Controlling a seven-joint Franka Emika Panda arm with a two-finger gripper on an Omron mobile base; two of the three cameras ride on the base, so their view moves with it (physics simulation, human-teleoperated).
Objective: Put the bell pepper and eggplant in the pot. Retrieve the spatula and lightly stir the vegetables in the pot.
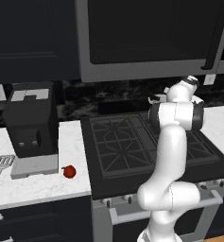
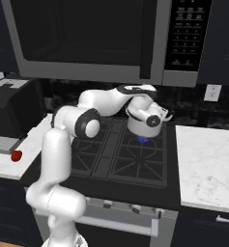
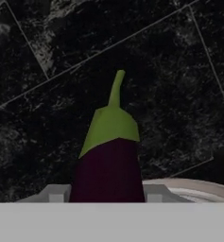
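Observation:
In the hand view the eggplant (image 3: 108, 170), dark purple with a green cap and stem, sits between the fingers of my gripper (image 3: 106, 194), which is shut on it. Just beyond it, at the lower right, curves the rim of the pot (image 3: 193, 185). Seen from the right base, my hand hangs over the silver pot (image 2: 144, 129) on the back burner. The red bell pepper (image 1: 69, 171) (image 2: 16, 155) lies on the white counter left of the stove. The spatula (image 1: 2, 166) rests at that counter's far left.
A black coffee machine (image 1: 30, 120) stands on a grey base at the back of the left counter. The microwave (image 2: 87, 38) hangs low over the stove (image 1: 132, 142). A small blue flame (image 2: 143, 139) shows under the pot. More white counter (image 2: 207, 159) lies right of the stove.

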